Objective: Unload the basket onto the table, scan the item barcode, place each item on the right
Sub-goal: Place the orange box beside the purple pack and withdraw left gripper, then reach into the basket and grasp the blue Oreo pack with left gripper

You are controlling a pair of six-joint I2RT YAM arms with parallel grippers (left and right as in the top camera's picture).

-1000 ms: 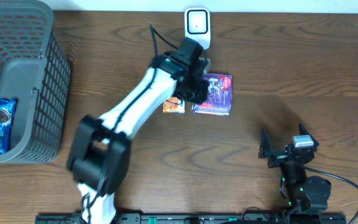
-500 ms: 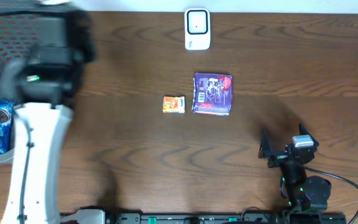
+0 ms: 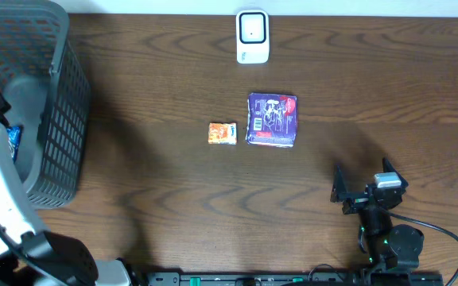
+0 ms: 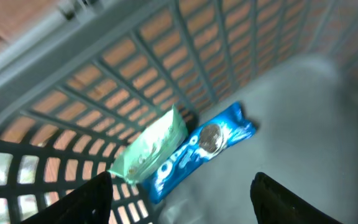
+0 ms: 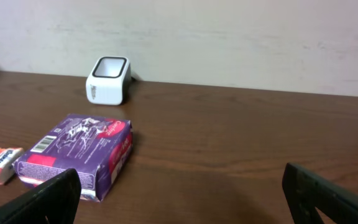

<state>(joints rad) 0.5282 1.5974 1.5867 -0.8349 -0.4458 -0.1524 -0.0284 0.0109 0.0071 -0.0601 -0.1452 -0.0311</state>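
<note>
My left end effector is hovering released over the basket — I am aiming across the Oreo pack, not lengthwise.

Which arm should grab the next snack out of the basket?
Left. The left gripper hangs open over the basket, right above the blue Oreo pack and the green packet. The right gripper sits open far across the table.

One basket: inside it one Oreo pack, one green packet; outside it one scanner, one purple box, one orange packet.
</note>
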